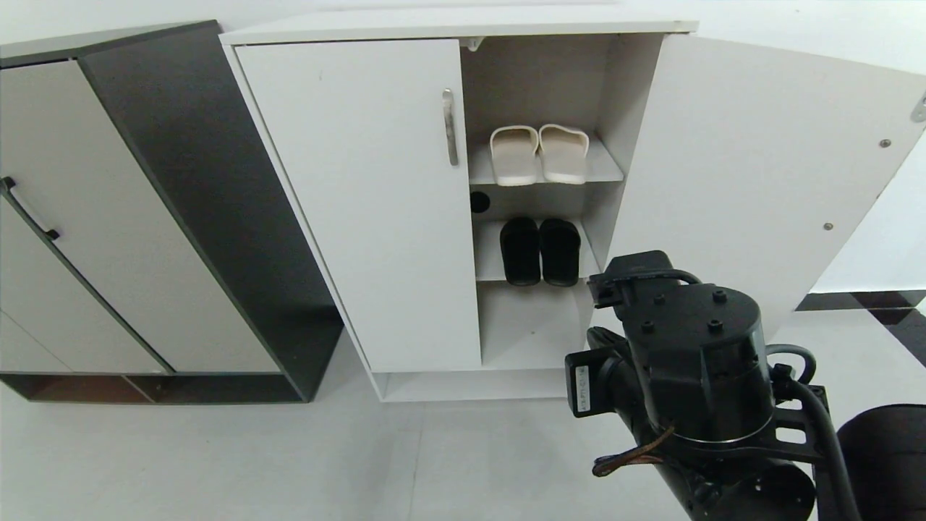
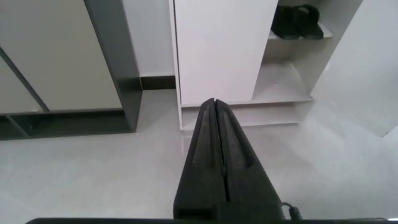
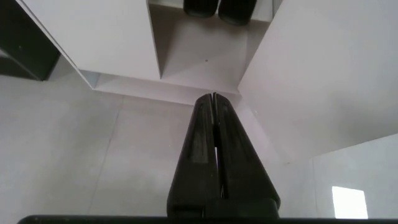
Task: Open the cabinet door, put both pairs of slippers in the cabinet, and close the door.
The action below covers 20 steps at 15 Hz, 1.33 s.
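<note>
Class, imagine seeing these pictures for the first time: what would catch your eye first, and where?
The white cabinet stands with its right door swung wide open. Inside, white slippers sit on the upper shelf, black slippers on the shelf below.

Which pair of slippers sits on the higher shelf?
The white pair, resting on the upper shelf; the black pair sits on the lower shelf directly beneath it.

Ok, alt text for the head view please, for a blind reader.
A white cabinet stands with its right door swung open and left door shut; white slippers sit on the upper shelf, black slippers on the shelf below. The right arm is in front of the opening; a dark cabinet stands to the left.
</note>
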Available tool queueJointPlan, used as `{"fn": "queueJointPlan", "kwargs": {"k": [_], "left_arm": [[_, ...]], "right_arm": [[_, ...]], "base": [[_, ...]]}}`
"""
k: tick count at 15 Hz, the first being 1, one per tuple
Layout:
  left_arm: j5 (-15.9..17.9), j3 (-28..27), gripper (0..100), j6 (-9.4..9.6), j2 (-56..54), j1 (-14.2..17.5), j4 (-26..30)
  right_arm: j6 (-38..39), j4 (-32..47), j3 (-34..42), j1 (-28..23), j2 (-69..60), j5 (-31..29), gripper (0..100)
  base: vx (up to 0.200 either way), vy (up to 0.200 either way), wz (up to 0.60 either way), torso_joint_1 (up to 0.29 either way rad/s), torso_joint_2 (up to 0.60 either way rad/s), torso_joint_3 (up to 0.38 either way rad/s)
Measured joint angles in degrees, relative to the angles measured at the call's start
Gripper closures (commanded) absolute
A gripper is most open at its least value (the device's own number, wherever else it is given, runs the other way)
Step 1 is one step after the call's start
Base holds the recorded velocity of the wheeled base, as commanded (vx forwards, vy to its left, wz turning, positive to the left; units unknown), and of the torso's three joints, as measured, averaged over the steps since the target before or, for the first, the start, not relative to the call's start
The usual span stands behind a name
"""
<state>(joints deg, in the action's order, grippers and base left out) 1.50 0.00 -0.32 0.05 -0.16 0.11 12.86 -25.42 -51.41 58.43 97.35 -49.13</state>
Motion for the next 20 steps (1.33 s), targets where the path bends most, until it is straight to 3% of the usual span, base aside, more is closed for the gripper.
{"fn": "queueJointPlan", "kwargs": {"k": [10,20], "left_arm": [[0.0,0.0,100,0.0,0.0,-0.02,-0.11],[-0.02,0.0,100,-0.01,0.0,0.0,-0.11]], "right_arm": [[-0.04,0.11,0.09,-0.09,0.17,0.0,100],[-0.02,0.13,0.22,-0.09,0.2,0.0,100]], "base": [[0.0,0.0,0.0,0.105,-0.49,-0.347],[0.0,0.0,0.0,0.184,-0.49,-0.316]]}}
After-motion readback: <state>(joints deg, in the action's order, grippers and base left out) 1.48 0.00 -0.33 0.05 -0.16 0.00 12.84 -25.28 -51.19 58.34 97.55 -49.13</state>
